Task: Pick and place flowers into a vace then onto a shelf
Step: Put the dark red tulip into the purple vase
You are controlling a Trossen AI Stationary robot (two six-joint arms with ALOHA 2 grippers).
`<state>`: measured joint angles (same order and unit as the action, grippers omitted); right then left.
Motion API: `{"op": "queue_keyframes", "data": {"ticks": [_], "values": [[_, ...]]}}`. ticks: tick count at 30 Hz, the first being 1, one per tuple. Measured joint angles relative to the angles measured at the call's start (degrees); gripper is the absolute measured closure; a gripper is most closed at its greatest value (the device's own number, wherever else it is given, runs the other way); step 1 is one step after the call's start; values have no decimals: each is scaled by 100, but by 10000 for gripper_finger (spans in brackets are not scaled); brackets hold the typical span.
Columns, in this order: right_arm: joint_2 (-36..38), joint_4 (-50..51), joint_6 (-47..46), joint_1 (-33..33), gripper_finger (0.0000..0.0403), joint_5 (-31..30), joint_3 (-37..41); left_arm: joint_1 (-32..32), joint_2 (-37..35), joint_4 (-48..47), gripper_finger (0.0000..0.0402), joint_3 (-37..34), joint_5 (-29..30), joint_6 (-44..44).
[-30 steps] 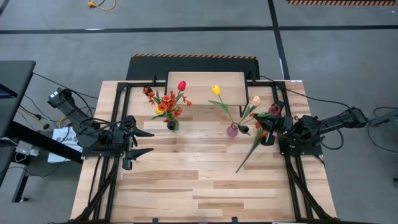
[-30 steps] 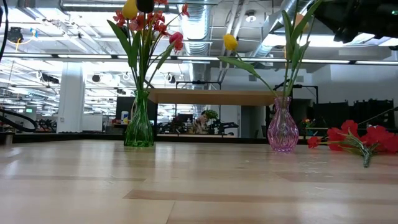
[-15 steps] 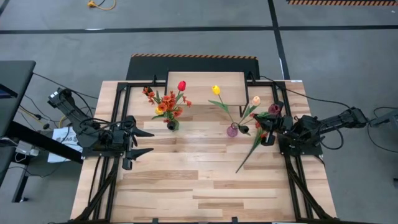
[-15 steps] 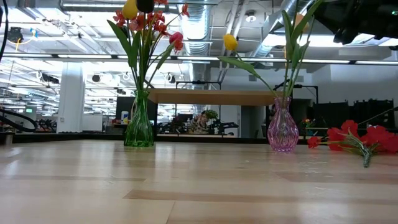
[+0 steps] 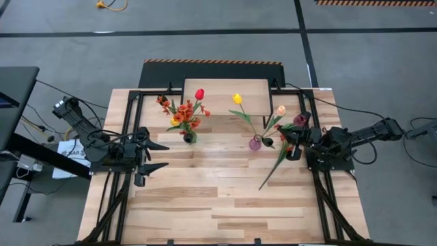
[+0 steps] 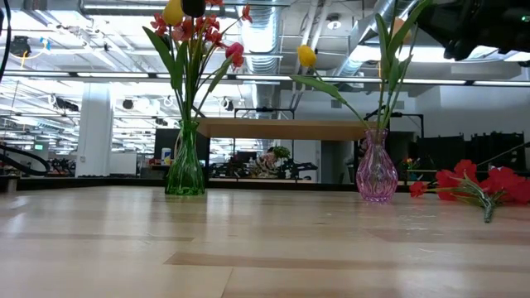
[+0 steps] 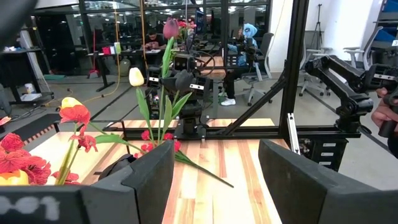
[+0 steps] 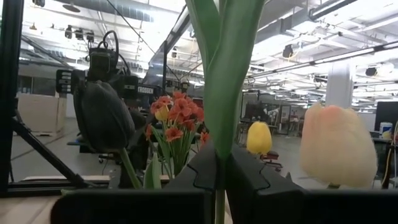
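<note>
My right gripper (image 5: 292,145) (image 8: 221,165) is at the table's right, beside the pink vase (image 5: 255,143) (image 6: 377,170), and is shut on an upright green stem (image 8: 219,93). A maroon tulip (image 7: 171,28) tops that stem. The pink vase holds a yellow tulip (image 6: 306,55) and more stems. A green vase (image 6: 185,165) stands left of it, full of flowers (image 5: 183,113). A red spray (image 6: 472,182) lies flat on the table. The shelf (image 5: 225,89) stands at the far middle. My left gripper (image 5: 166,155) (image 7: 214,165) waits open at the left. My right gripper pinches the green stem (image 8: 219,134) between its two fingers, partway along its length. The fingers come from the table's right, nearly level and slightly raised, and lie across the stem. The stem stands upright and runs on above and below the fingers; where its lower end is does not show.
Black frame rails (image 5: 321,191) run along both sides of the slatted tabletop. The red spray's long stem (image 5: 270,171) slants toward the near middle. Bare wood (image 5: 205,205) fills the near half. People sit in the room behind the table.
</note>
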<state>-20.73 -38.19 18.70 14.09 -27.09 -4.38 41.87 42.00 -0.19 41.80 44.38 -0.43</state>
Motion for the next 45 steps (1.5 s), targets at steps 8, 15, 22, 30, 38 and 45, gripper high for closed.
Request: {"op": "queue_keyframes", "data": {"ticks": [8,15,22,30,38,45], "values": [[0,103,-31,0,387,0,0,-2,0,-13,178,0,0,1],[0,126,-192,0,366,0,0,0,-2,-13,178,0,0,0],[0,234,-377,0,329,0,-1,-2,0,-13,178,0,0,0],[-1,589,-672,0,272,0,-2,0,0,-13,178,0,0,-2],[-2,1139,-790,0,214,0,-180,-2,0,-8,178,-2,0,-7],[-206,1895,-981,0,187,-95,-756,-1,0,-4,178,0,0,-9]]}}
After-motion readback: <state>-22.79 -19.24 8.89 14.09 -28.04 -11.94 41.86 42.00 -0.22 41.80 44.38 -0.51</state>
